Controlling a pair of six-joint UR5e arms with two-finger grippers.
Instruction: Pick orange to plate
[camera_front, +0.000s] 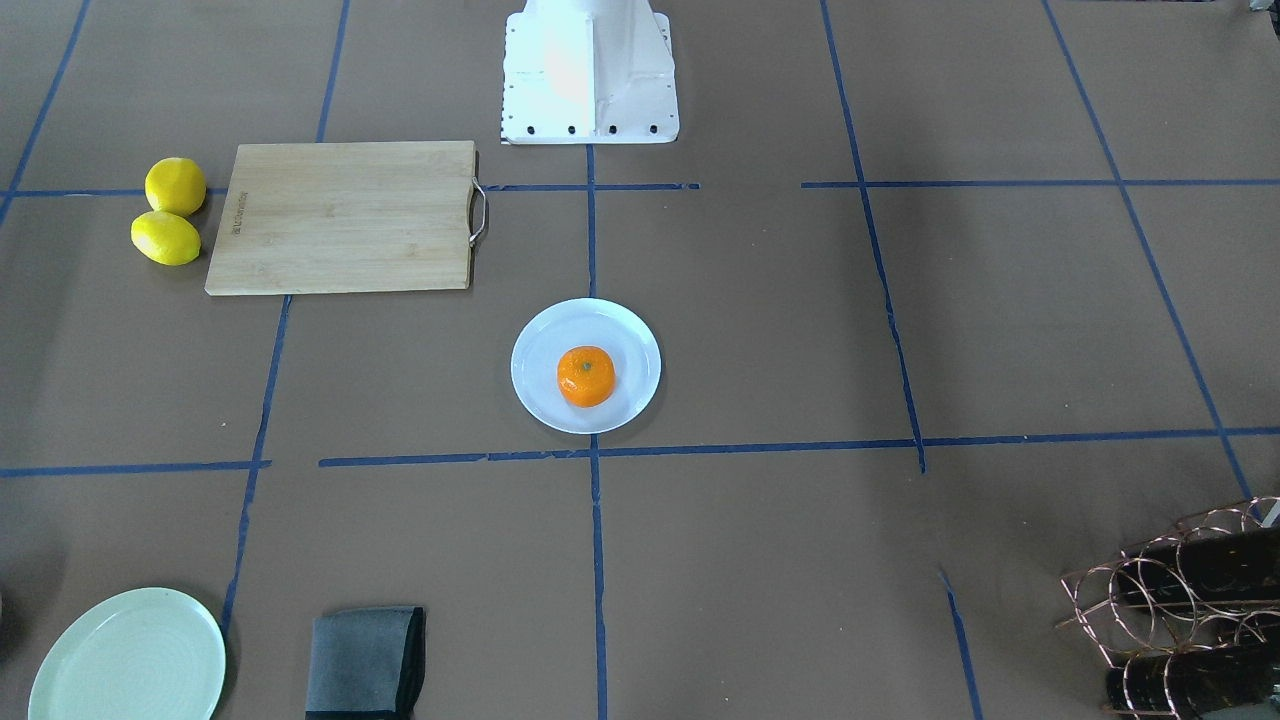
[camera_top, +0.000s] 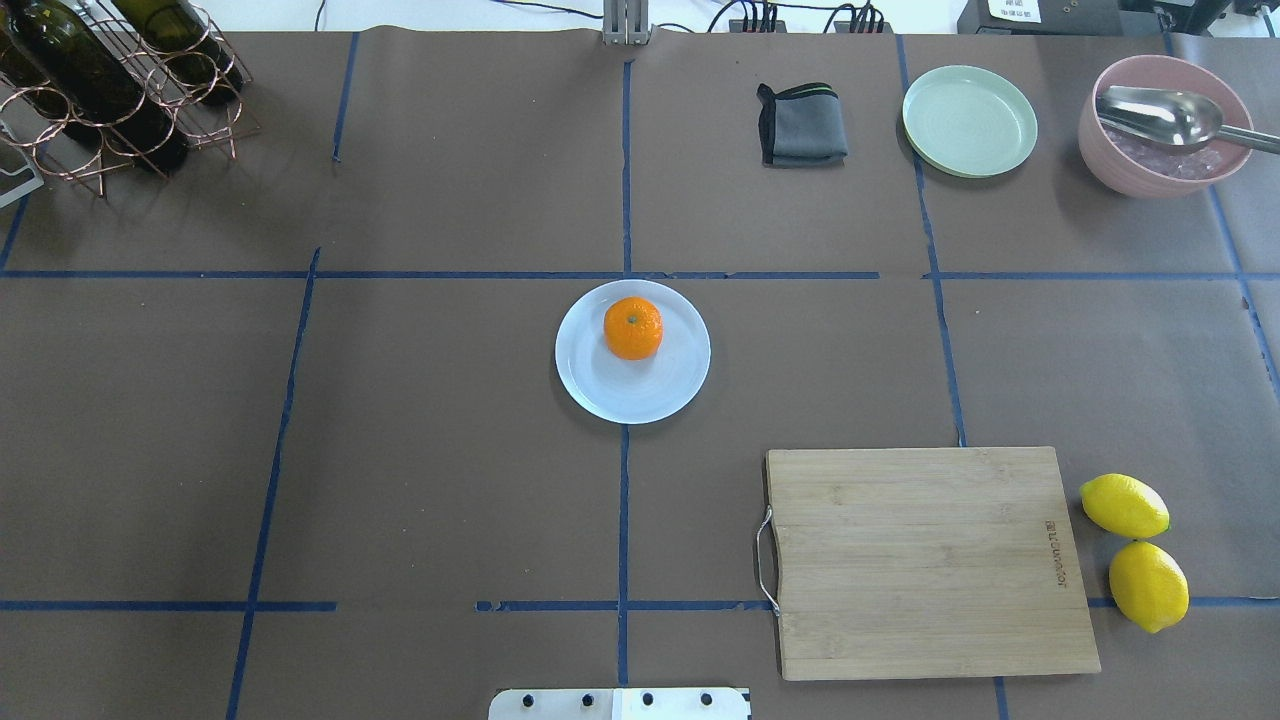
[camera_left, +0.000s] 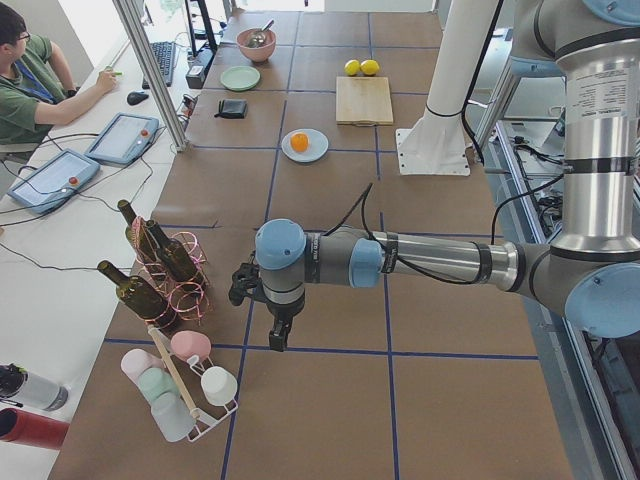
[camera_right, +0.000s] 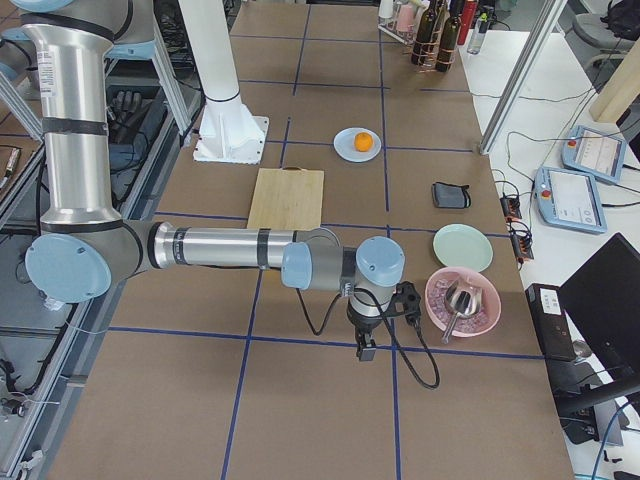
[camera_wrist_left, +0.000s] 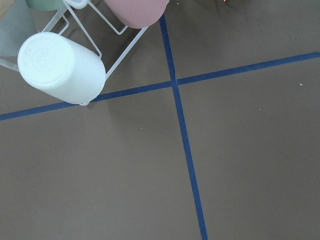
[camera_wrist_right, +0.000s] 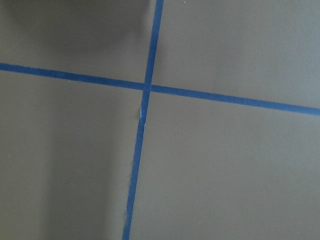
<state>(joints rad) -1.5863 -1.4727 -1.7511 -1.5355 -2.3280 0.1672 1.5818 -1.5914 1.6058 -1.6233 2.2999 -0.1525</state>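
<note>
Overhead exterior view: the orange, a small round bright-orange fruit with a dark stem dimple, is seen resting stem-up on the plate, a round glossy white dish with a shallow raised rim; it lies off-centre, toward the plate's far side
Task progress: the placement is judged done; no step of picking or carrying appears to be left
Left arm: the left gripper is shown only in the left side view, pointed down near the copper wire bottle rack, well apart from the plate; whether its claw is spread or pressed together cannot be told
Right arm: the right gripper is shown only in the right side view, pointed down near the pink round bowl; its claw's state cannot be told either
Other fruit: two yellow lemons are seen beside the rectangular wooden cutting board, well apart from the plate
</note>
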